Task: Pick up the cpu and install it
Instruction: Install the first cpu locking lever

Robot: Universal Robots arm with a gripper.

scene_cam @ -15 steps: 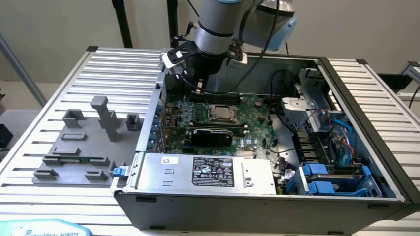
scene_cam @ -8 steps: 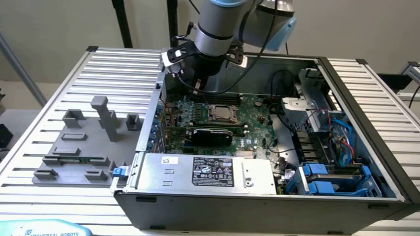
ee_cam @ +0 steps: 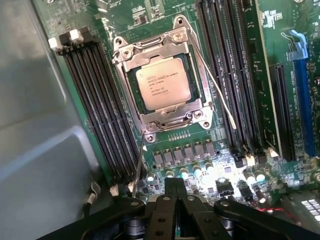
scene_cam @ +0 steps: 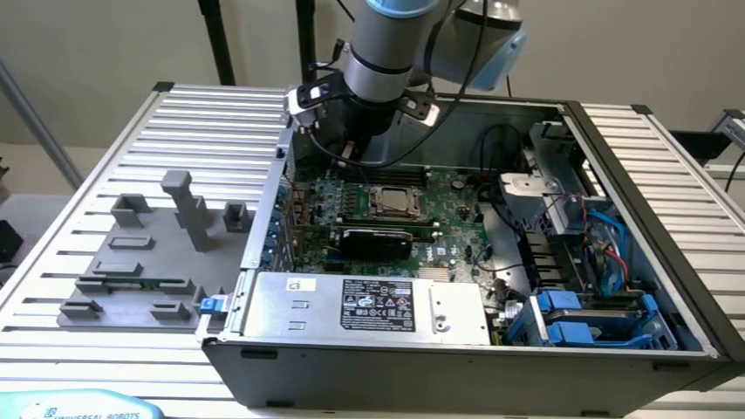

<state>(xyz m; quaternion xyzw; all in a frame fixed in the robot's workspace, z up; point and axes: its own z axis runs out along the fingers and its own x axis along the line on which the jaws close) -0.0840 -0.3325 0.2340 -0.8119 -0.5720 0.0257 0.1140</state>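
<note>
The chip [ee_cam: 163,83] lies inside the socket [ee_cam: 166,120], seemingly seated; the claw [ee_cam: 176,189] hovers just beside the socket, pressed together, empty.

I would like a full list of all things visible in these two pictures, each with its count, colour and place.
cpu: one, silvery-beige, seated in the socket.
socket frame: one, silver metal, around the cpu.
motherboard: one, green, inside the case.
memory slots: two banks, black, on either side of the socket.
power supply: one, grey, at the case's near edge.
computer case: one, dark grey, open, on the table.
table: one, silver, slatted.
fixture tray: one, grey, on the exterior view's left of the case.
memory stick: one, green, in the tray.
drive brackets: several, blue, case corner on the exterior view's right.
arm: one, silver and blue, above the case.
gripper: one, black, shut, empty, over the motherboard.
</note>
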